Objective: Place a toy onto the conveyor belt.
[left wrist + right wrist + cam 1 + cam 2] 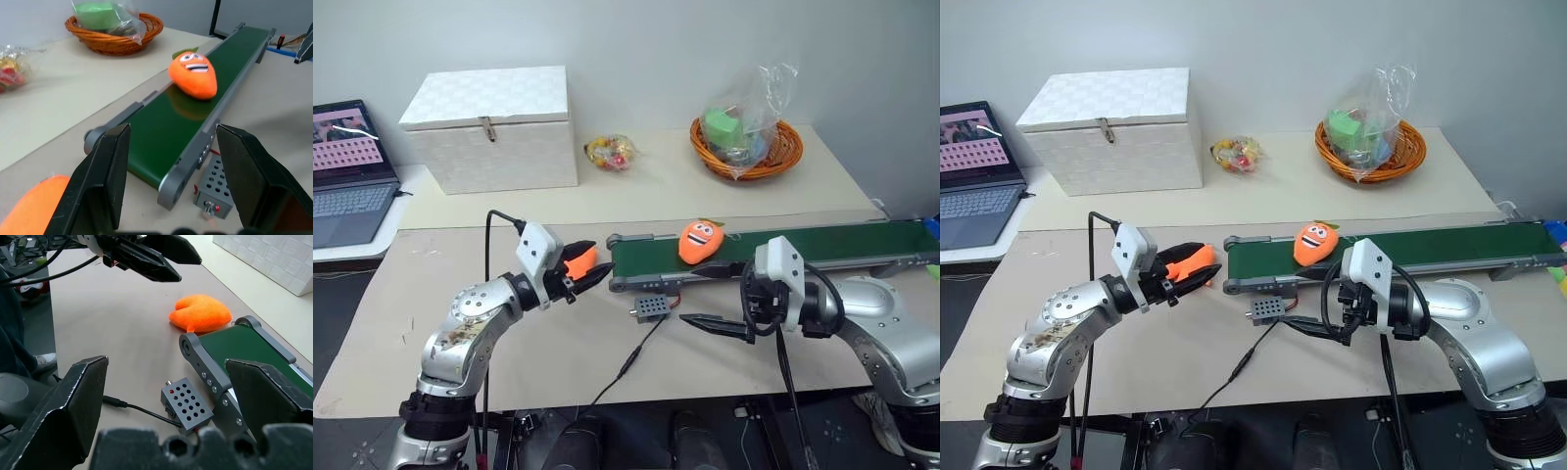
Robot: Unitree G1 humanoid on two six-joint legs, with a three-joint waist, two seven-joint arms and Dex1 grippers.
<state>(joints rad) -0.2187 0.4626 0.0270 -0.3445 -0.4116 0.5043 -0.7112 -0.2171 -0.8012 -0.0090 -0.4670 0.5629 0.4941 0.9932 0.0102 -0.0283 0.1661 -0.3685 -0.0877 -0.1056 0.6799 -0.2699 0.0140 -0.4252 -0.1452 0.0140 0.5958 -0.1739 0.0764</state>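
Note:
The toy [700, 241], an orange plush carrot with a smiling face and a green top, lies on the conveyor belt [822, 243] near its left end. The dark green belt runs in a grey frame, and its small grey control box [651, 307] sits on a cable in front of it. My left gripper [590, 266] is open just left of the belt's end, holding nothing. Its fingers [105, 171] frame the belt and the toy [194, 75] in the left wrist view. My right gripper [693, 294] is open in front of the belt, near the control box [188, 404].
A plain faceless orange plush [201, 313] lies on the table by the belt's left end, beside my left gripper. At the back stand a white lidded box [494, 127], a small bag of sweets [610, 152] and a wicker basket [783, 157] with bagged items. A laptop [347, 171] sits far left.

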